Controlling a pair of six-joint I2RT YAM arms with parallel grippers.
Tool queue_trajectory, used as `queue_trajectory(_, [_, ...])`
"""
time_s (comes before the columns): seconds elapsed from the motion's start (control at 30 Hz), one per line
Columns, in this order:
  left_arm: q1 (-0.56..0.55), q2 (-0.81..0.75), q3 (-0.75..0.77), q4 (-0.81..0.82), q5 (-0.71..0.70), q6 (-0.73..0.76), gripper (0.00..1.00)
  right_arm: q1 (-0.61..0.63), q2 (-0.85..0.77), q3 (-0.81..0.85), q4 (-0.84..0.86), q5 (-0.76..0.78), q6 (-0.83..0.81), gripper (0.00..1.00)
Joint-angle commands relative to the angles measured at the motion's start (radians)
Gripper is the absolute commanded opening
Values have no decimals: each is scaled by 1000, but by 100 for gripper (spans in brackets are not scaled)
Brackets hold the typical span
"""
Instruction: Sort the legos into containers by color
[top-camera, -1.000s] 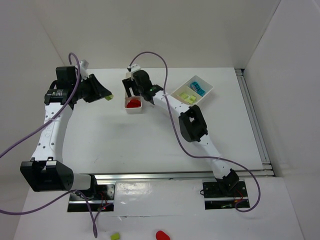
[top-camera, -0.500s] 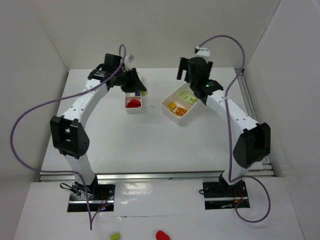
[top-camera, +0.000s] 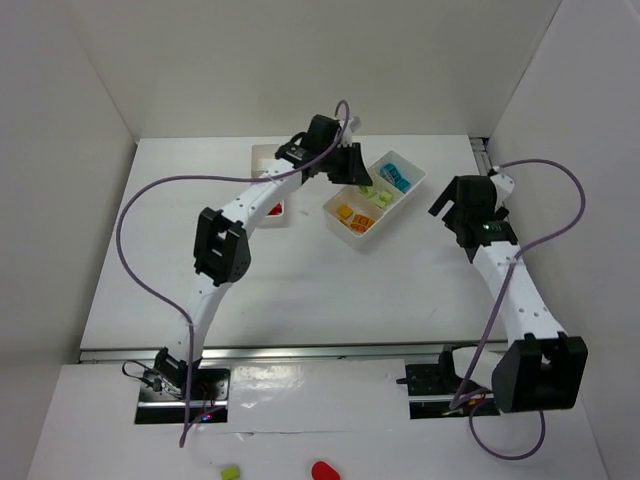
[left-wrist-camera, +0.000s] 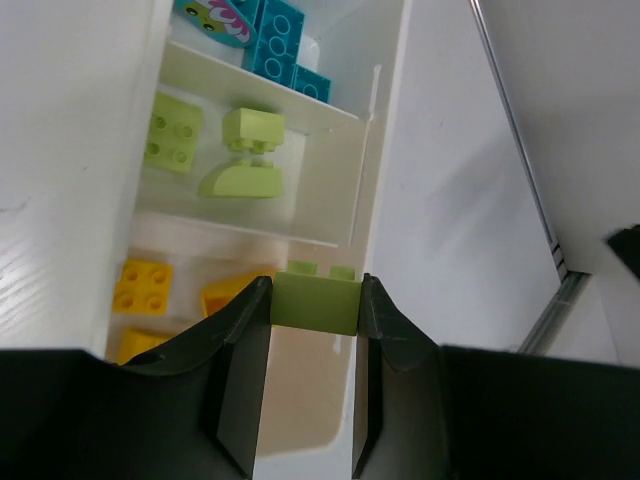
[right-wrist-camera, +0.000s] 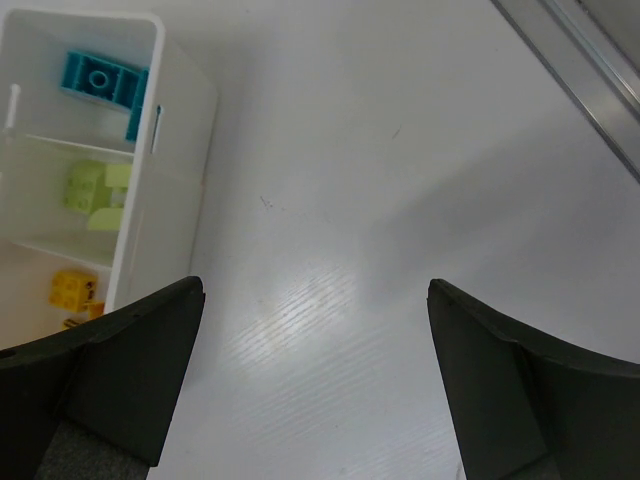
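My left gripper (left-wrist-camera: 315, 300) is shut on a lime green lego (left-wrist-camera: 316, 302) and holds it over the wider white tray (left-wrist-camera: 385, 120), above its left side near the lime green compartment. That tray holds cyan legos (left-wrist-camera: 285, 40), lime green legos (left-wrist-camera: 240, 150) and orange-yellow legos (left-wrist-camera: 145, 287) in separate compartments. In the top view the left gripper (top-camera: 360, 178) hangs over this tray (top-camera: 395, 210). My right gripper (top-camera: 450, 207) is open and empty over bare table, right of the tray (right-wrist-camera: 185, 120). The narrow tray (top-camera: 262, 153) with a red lego (top-camera: 276, 209) is mostly hidden behind my left arm.
A metal rail (top-camera: 508, 240) runs along the table's right edge and shows in the right wrist view (right-wrist-camera: 575, 45). White walls close in the back and sides. A loose green piece (top-camera: 231, 470) and a red piece (top-camera: 324, 469) lie off the table in front.
My left arm has swung right from the narrow tray to over the wider tray, carrying the lime green lego. My right arm has drawn back from that tray to the right.
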Motion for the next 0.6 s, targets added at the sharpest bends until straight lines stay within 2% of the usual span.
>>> queue_trajectory(0.0, [-27,53,33,167,-50,-44,0,-45,-99,-22,-21,-51,30,100])
queue_trajectory(0.07, [-37,91,36,265,-75,-54,0,-65,-145,-56,-31,-81,30,100])
queue_trajectory(0.23, [-70,185,111,325,-159,-54,0,-90,-194,-96,-42,-123,42,100])
queue_trajectory(0.27, [-71,196,111,326,-176,-54,27,-90,-194,-105,-56,-123,42,100])
queue_trajectory(0.3, [-71,196,111,326,-199,-54,47,-90,-205,-105,-56,-123,42,100])
queue_trajectory(0.37, [-71,205,111,335,-208,-54,70,-100,-205,-105,-67,-123,31,100])
queue_trajectory(0.43, [-71,191,111,344,-208,-80,100,-100,-205,-105,-76,-111,21,100])
queue_trajectory(0.57, [-83,113,140,362,-199,-100,100,-100,-205,-105,-76,-100,21,100])
